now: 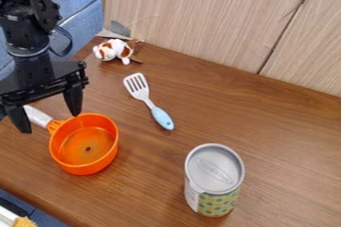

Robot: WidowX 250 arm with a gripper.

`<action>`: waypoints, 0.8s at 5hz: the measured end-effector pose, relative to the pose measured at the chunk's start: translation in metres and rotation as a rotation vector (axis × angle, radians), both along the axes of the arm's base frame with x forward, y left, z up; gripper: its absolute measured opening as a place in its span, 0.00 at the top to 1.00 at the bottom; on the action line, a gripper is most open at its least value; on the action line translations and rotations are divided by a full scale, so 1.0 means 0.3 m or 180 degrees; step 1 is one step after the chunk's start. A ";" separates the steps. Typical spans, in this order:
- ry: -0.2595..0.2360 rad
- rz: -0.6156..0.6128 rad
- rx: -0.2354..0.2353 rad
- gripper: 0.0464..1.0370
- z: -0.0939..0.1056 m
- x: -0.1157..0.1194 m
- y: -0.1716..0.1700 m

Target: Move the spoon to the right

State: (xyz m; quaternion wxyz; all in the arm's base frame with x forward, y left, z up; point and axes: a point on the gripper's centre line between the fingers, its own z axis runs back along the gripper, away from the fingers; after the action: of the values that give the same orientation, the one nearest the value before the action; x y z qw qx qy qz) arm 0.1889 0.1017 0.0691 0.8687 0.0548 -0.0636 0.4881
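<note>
Your gripper [50, 123] is at the left of the frame, fingers spread wide, by the orange pan [85, 168], and your slotted spoon [150, 102] lies just left of centre.

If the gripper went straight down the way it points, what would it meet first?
Most likely the white handle of the orange pan, which shows between the spread fingers of the gripper, though depth is unclear from this angle.

We list one white slotted spatula [149, 102], light-blue handle [162, 118], lying diagonally on the table [150, 176], handle end nearer the camera.
</note>
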 end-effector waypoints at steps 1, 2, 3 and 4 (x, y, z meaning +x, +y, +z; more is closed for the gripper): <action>0.0033 0.0023 -0.0029 0.04 -0.009 -0.001 -0.004; 0.0066 0.0101 -0.0100 0.04 -0.014 0.053 -0.032; 0.0120 0.0204 -0.0183 0.04 -0.027 0.140 -0.084; 0.0121 0.0209 -0.0263 0.04 -0.048 0.232 -0.146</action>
State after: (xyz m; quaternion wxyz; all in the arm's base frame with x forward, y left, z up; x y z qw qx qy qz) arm 0.2584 0.0581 0.0547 0.8548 0.0303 -0.0251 0.5175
